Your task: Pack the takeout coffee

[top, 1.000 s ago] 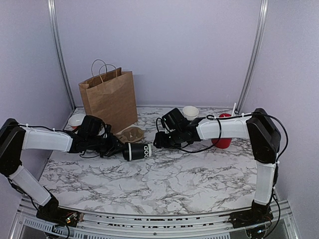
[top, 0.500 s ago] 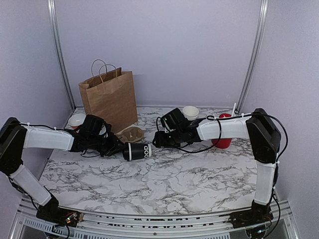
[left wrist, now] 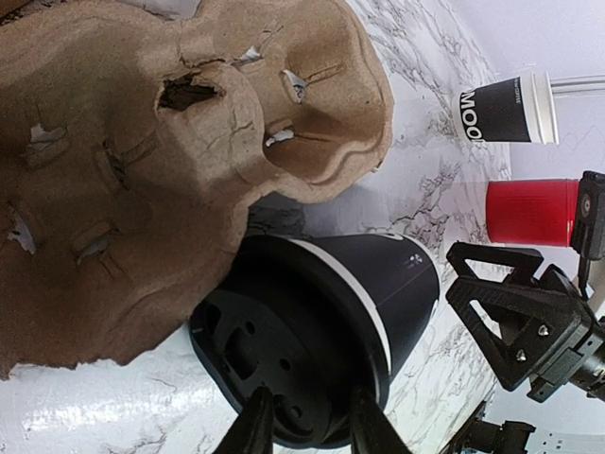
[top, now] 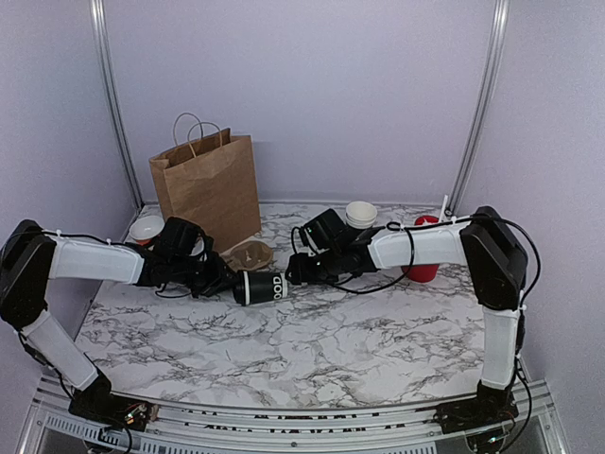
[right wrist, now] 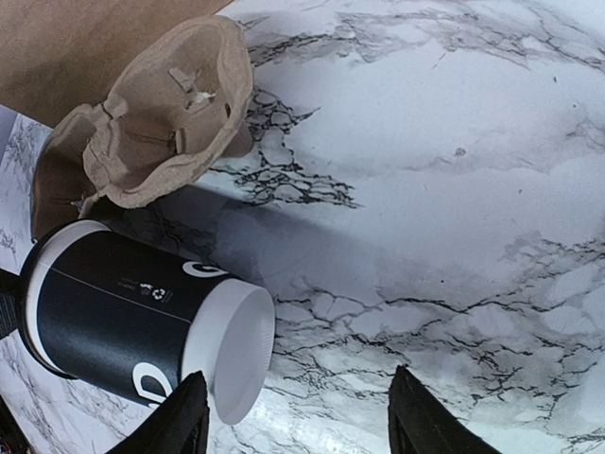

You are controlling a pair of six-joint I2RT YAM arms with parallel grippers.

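Rightward of the cup, the right gripper [top: 295,271] had crept slightly closer to it over the past second, while the left arm barely shifted. The takeout coffee cup [top: 263,287] lay on its side over the marble table [top: 331,340], just in front of a cardboard cup carrier [top: 248,255]; whether it touched the surface was unclear. Its long axis ran left to right. The black lid [left wrist: 274,378] faced the left gripper [left wrist: 309,407], which pinched the lid's edge between its fingers. The white base faced the right gripper, close by. That gripper's fingers were spread and empty, with the cup just beyond their tips, not yet between them.
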